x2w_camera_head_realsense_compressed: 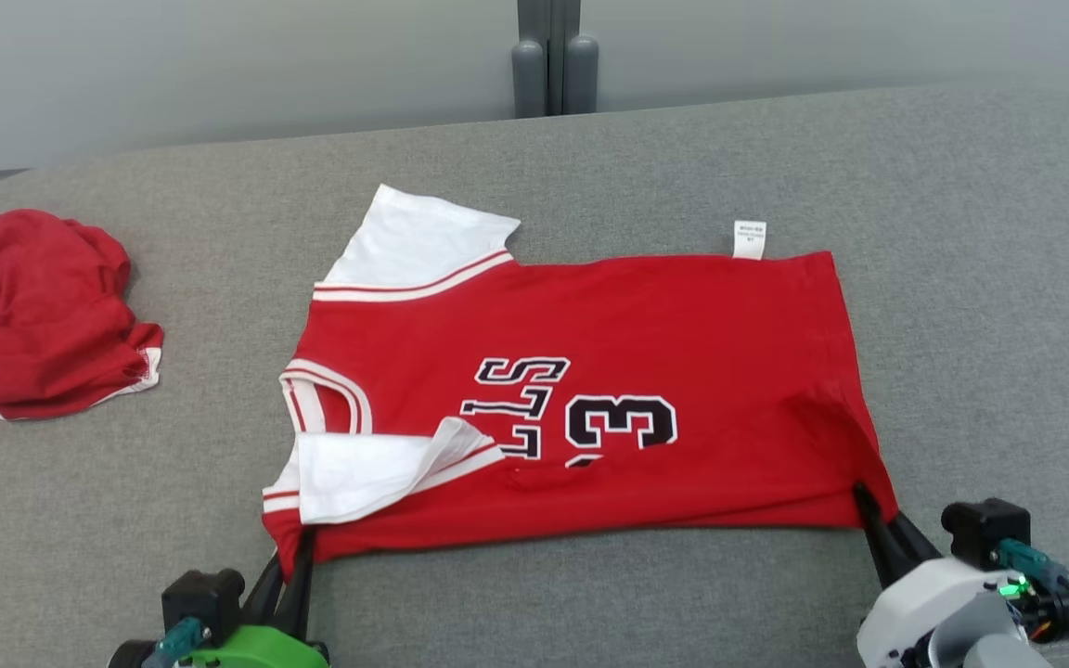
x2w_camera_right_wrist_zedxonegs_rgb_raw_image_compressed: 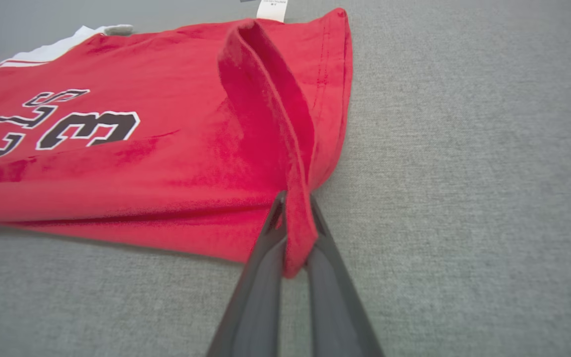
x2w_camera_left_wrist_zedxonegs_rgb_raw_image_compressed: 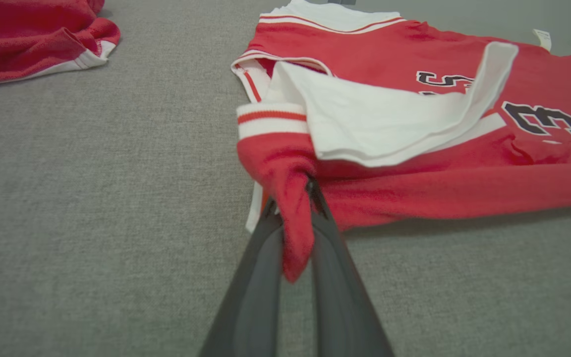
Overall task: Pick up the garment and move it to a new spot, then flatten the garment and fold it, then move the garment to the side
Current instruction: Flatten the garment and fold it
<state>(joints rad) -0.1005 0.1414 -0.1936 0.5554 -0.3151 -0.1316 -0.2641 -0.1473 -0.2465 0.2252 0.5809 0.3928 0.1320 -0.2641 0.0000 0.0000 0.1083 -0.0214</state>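
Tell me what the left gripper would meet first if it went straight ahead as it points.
The red jersey it is shut on: the left gripper would bunch that near edge, and likely reach the folded white sleeve just beyond, though depth is unclear.

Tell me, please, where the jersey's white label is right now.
In the head view, the white label sticks out from the jersey's far edge, right of centre, flat on the grey surface.

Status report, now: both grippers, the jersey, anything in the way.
Left gripper shut on jersey, near shoulder corner. Right gripper shut on its near hem corner. Near sleeve flopped over chest. Crumpled red garment lies apart, left.
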